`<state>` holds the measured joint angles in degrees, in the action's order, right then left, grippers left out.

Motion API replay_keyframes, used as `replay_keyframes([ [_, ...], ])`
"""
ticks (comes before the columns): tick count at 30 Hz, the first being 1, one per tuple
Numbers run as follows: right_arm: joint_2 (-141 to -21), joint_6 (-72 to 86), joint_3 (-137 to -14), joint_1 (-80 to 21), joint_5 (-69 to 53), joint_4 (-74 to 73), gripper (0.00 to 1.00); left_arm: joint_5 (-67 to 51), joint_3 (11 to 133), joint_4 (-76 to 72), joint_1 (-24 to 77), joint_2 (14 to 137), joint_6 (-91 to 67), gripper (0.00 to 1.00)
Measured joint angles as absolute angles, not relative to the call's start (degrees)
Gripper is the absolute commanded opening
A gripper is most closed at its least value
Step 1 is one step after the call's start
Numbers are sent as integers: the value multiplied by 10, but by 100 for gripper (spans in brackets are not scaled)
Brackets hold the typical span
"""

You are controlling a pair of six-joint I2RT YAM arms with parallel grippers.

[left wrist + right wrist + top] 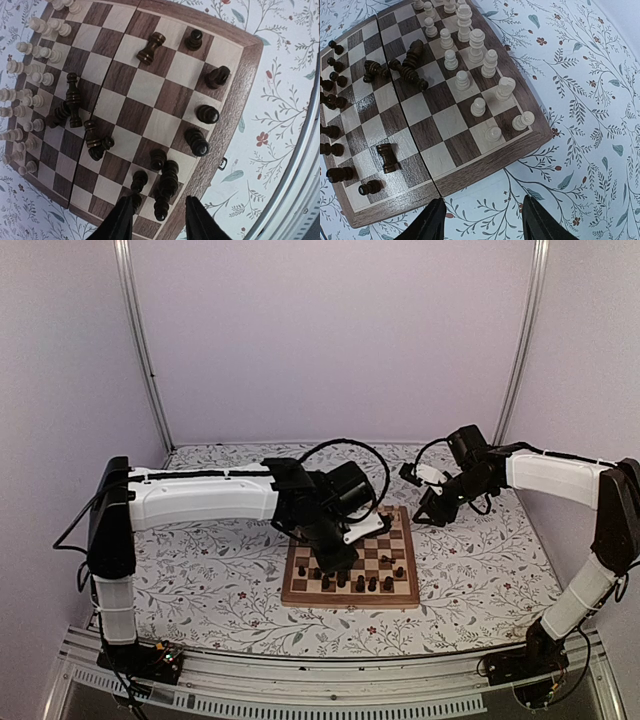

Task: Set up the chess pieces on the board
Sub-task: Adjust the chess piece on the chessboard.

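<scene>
Several dark wooden chess pieces are lying toppled on the chequered wooden board; left tool, part-open, and right tool, also part-open, are hanging empty; grip stems squarely.

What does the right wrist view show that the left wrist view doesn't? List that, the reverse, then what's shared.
Only right wrist: the right gripper, open, just off the board. Only left wrist: the left gripper, open near standing dark pieces, and the metal table rail. Shared: the board, rows of pale pieces, toppled dark pieces.
</scene>
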<state>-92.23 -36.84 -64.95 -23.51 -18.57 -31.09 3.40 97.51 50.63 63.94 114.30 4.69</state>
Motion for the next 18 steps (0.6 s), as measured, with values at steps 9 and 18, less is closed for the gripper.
replay_keyframes([
  [9,-928,-368,-649,-235,-186,-313,54,15,972,502,632,1155,47,38],
  [18,-932,-368,-649,-235,-186,-317,54,-13,967,502,632,1175,47,38],
])
